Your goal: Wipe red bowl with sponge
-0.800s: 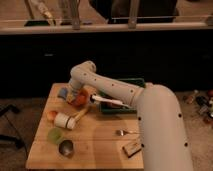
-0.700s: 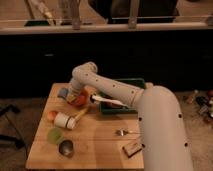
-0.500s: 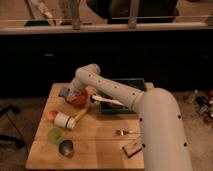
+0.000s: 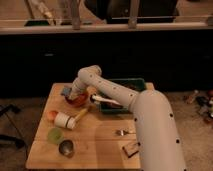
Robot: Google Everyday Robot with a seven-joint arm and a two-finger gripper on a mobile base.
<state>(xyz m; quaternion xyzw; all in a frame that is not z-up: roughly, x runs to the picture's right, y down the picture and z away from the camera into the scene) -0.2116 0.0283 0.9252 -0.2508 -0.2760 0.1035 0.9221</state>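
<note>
The red bowl (image 4: 78, 101) sits on the far left part of the wooden table (image 4: 100, 145). My gripper (image 4: 75, 95) reaches down from the white arm (image 4: 91, 76) and sits right over the bowl, hiding most of its inside. The blue-grey sponge (image 4: 66, 91) shows at the bowl's left rim, right beside the gripper. I cannot tell whether the gripper holds the sponge or only touches it.
A dark green tray (image 4: 131, 85) stands right of the bowl, with a white-handled brush (image 4: 106, 100) across its left edge. In front lie a white cylinder (image 4: 65, 120), an orange ball (image 4: 52, 115), a light green cup (image 4: 54, 135), a metal cup (image 4: 66, 148), a fork (image 4: 122, 132) and a brownish block (image 4: 131, 148).
The arm's elbow and the gripper have shifted a little to the right over the bowl. The sponge has moved slightly right with them.
</note>
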